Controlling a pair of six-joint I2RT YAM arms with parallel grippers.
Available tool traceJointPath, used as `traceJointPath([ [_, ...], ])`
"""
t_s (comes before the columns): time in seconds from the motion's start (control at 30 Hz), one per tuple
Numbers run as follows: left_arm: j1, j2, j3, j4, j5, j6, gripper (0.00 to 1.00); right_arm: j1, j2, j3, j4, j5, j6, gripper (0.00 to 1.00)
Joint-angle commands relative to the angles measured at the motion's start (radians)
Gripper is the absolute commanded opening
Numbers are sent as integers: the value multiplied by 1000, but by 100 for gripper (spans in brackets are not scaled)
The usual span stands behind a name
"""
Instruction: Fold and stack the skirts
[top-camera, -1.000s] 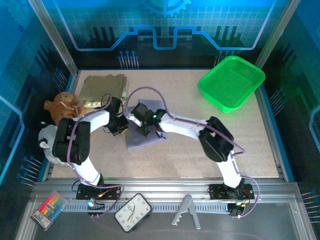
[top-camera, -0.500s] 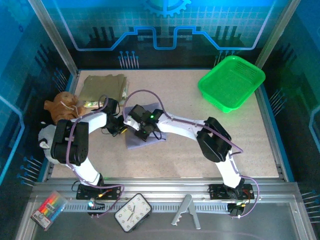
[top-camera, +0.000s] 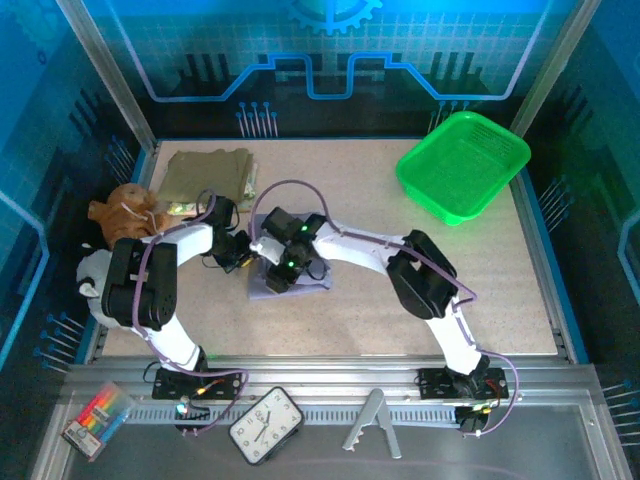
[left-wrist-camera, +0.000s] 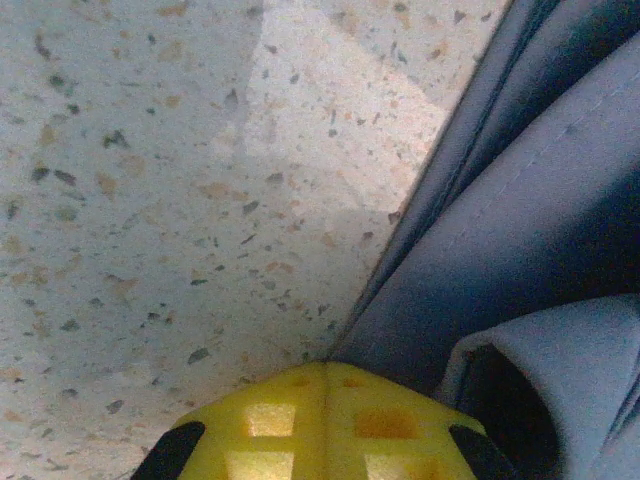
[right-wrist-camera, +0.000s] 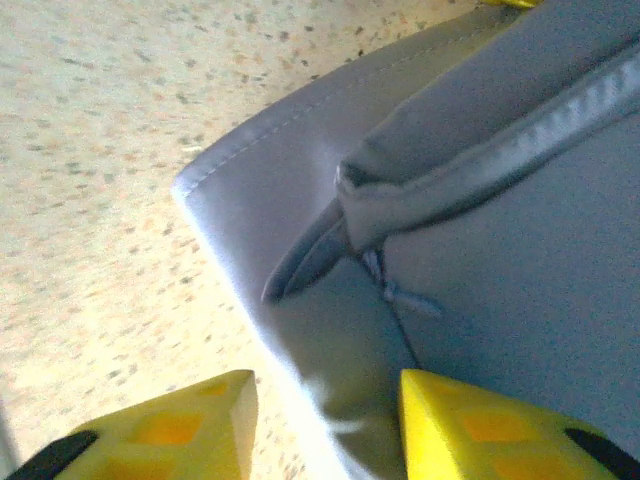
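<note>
Clock (top-camera: 265, 425): white dial with dark marks round its rim, on the metal rail (top-camera: 540, 440) in front of the desk (top-camera: 360, 315); the marks are too small to read as figures (the hands show, though).
Pen box (top-camera: 97, 419): coloured print on its face, at the near left end of the rail; no word can be made out.
Back panel (top-camera: 200, 40): a blue gear-wheel sign (top-camera: 330, 12) above a stepped blue outline; no lettering legible.
Lavender-grey skirt (right-wrist-camera: 520, 250): plain cloth with a stitched hem; nothing printed that can be read.
Readable text: none.
</note>
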Motion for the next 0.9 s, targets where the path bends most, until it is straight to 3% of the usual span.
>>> traceJointPath([
  [0.0, -4, 78, 23, 79, 18, 60, 0, -115, -101, 34, -49, -154, 14, 45],
  [0.07, -4, 88, 37, 76, 16, 87, 0, -183, -76, 39, -31, -100, 49, 39],
  [0.1, -4, 95, 47, 69, 14, 102, 0, -216, -38, 65, -42, -56, 64, 24],
  [0.17, -5, 108, 67, 58, 14, 132, 0, -262, 62, 156, -91, 15, 79, 10],
  [0.3, -11, 150, 117, 42, 25, 185, 0, -309, 272, 363, -193, 87, 155, 1],
  [0.4, -36, 192, 185, 13, 27, 236, 0, -313, 332, 422, -241, 51, 252, 0],
  [0.47, -64, 222, 238, -20, 19, 274, 0, -310, 306, 356, -226, 37, 337, 0],
  [0.57, -117, 273, 335, -60, 11, 319, 0, -308, 196, 126, -130, -39, 534, 0],
  [0.67, -163, 344, 454, -94, 23, 351, 2, -302, -10, -236, 185, -173, 857, 0],
  [0.77, -213, 429, 605, -161, 10, 388, 3, -280, -169, -480, 416, -165, 1082, 4],
  [0.87, -252, 477, 748, -224, -22, 428, 9, -298, -288, -563, 415, -75, 1109, 17],
])
